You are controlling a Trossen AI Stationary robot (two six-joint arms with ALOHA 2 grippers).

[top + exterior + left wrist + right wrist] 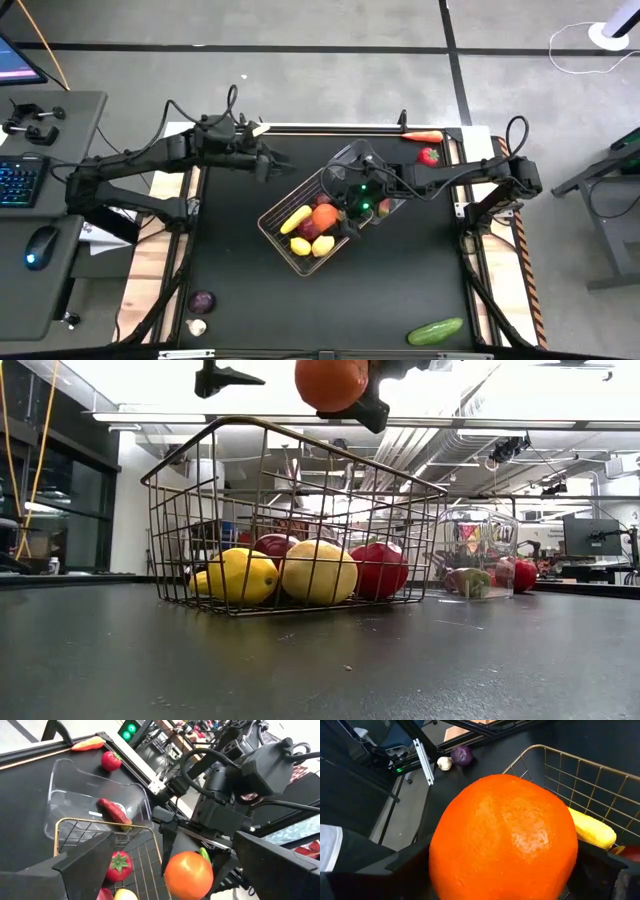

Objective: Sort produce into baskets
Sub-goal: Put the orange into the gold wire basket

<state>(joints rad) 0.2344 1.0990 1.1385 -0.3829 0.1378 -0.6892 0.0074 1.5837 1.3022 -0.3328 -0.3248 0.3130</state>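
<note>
- Progress, judged from layout: roughly half sorted. Square gold-coloured wire-mesh basket [305, 232] sits mid-frame in the high view and already holds a yellow banana [296, 218], yellow lemons [240, 575] and red apples [379, 569].
- Clear plastic tub with rounded corners [90, 795] touches the basket's upper-right side in the high view; a red chilli-shaped piece [115, 812] lies inside it.
- Right gripper [345, 390] hangs above the basket, fingers closed on a round orange fruit [504, 839]; not yet let go.
- Left gripper [262, 160] hovers at upper left of the basket, well apart from any produce; fingers spread in its wrist view, holding nothing.
- Left on the table [240, 290]: purple onion [202, 300] and white garlic bulb [197, 326] at lower left, green cucumber [436, 331] at lower right, orange carrot [424, 137] and red strawberry-like piece [429, 156] at the top edge.
</note>
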